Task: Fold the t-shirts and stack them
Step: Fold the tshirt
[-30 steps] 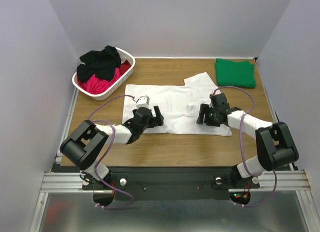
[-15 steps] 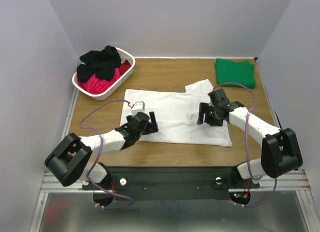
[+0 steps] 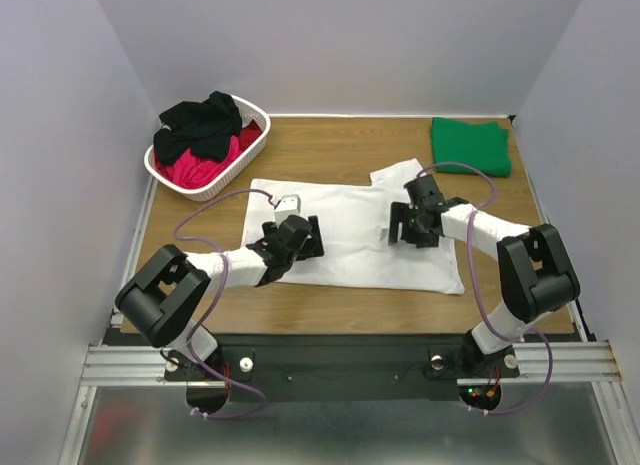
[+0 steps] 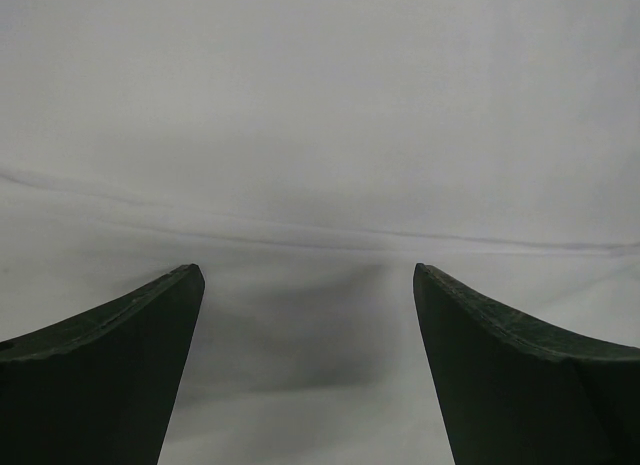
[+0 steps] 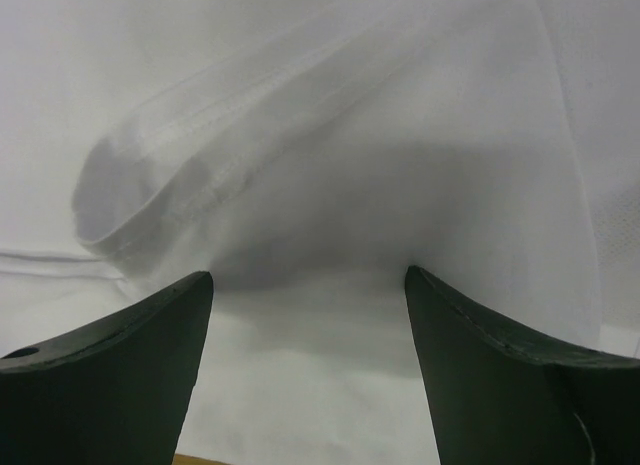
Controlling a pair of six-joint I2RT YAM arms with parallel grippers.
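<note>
A large white t-shirt [image 3: 350,235] lies spread flat on the wooden table. My left gripper [image 3: 309,237] is open, resting over the shirt's left part; the left wrist view shows white cloth [image 4: 320,165] between its dark fingers [image 4: 110,355]. My right gripper [image 3: 404,225] is open over the shirt's right part, near a raised fold [image 5: 200,175] of cloth. A folded green t-shirt [image 3: 470,145] lies at the back right. Black [image 3: 200,120] and red/pink [image 3: 200,167] shirts are heaped in the basket.
A white plastic lattice basket [image 3: 256,115] stands at the back left corner. Cables loop from both arms over the table. A strip of bare wood [image 3: 330,310] runs along the near edge.
Both grippers shifted slightly over the white shirt; the left stayed over it, the right moved a little back and left. The shirt's right sleeve lies a bit nearer the front than a second ago.
</note>
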